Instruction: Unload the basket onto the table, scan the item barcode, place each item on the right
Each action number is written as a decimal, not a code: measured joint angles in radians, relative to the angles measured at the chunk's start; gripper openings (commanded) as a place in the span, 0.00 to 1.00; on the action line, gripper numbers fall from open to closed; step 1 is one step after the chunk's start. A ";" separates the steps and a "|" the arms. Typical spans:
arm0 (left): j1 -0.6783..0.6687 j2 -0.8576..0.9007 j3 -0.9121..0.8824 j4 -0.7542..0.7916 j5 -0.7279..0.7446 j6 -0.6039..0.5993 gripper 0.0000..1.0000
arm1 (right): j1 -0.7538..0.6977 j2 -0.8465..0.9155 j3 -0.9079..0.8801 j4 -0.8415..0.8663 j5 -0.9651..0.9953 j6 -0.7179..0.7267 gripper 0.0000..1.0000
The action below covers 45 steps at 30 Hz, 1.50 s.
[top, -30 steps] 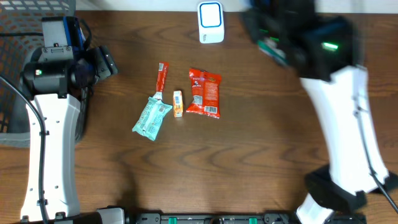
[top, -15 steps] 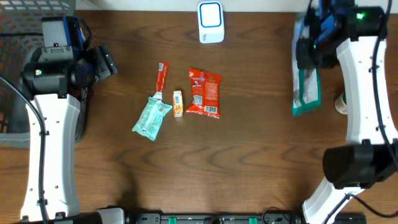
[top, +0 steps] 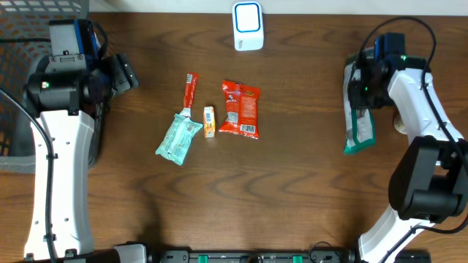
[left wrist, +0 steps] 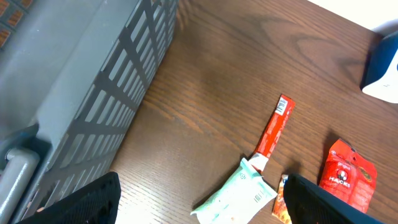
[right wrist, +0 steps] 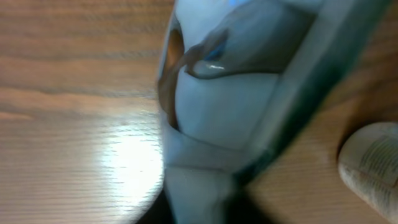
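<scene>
A white and blue scanner point(top: 248, 25) stands at the table's far edge; it also shows as the scanner point(left wrist: 382, 68) at the right edge of the left wrist view. A long green and white packet point(top: 358, 128) stretches toward the front from my right gripper point(top: 363, 79) at the right side. In the right wrist view the packet point(right wrist: 236, 118) covers the middle of the frame, blurred, and hides the fingers, so the grip does not show. My left gripper point(left wrist: 205, 202) is open, high above the table and far from the scanner.
Mid-table lie a red stick pack point(top: 190, 91), a mint packet point(top: 179, 137), a small orange sachet point(top: 209, 121) and a red snack bag point(top: 240, 109). A grey basket point(top: 14, 109) stands at the left. A beige round object point(top: 400, 123) sits by the right arm.
My right arm has swung from beside the scanner to the right side, carrying the green and white packet, which now reaches lower toward the front. The left arm has not moved.
</scene>
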 measured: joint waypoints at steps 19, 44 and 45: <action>0.000 0.000 0.000 0.000 0.000 0.000 0.84 | 0.000 0.000 0.237 -0.172 0.082 0.013 0.85; 0.000 0.000 0.000 0.000 0.000 0.000 0.84 | 0.478 0.000 -0.133 0.457 -0.380 0.370 0.78; 0.000 0.000 0.000 0.000 0.000 0.000 0.84 | 0.500 0.000 -0.159 0.489 -0.365 0.386 0.78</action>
